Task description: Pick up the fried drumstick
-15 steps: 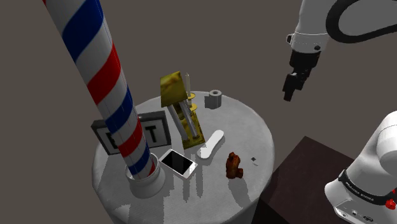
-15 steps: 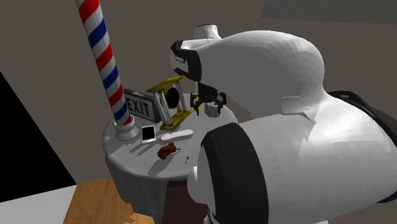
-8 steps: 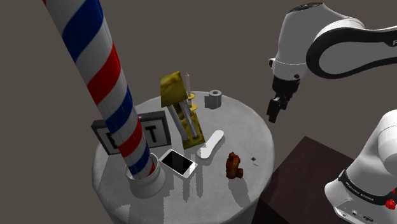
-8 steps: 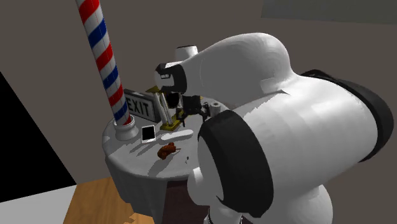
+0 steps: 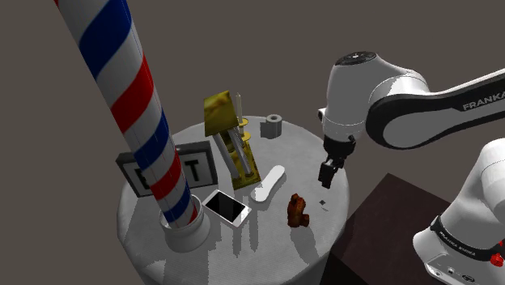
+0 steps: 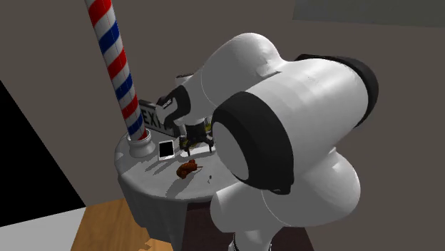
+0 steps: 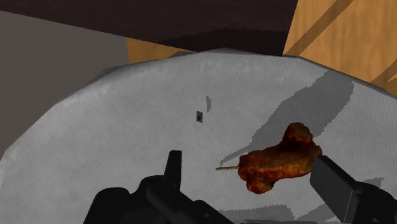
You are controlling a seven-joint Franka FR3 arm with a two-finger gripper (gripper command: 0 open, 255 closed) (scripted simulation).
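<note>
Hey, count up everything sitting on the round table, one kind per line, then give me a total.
Striped pole: 1
Exit sign: 1
Phone: 1
Drumstick: 1
Gold stand: 1
Grey roll: 1
White oblong piece: 1
Tiny dark speck: 1
Total: 8

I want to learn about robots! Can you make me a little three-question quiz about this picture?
1. True or false: the gripper is holding the drumstick.
2. What lies between the striped pole and the drumstick? A) phone B) banana C) cup
3. Fill in: the gripper's fingers are ____ (open or shut).
Key: 1 false; 2 A; 3 open.
</note>
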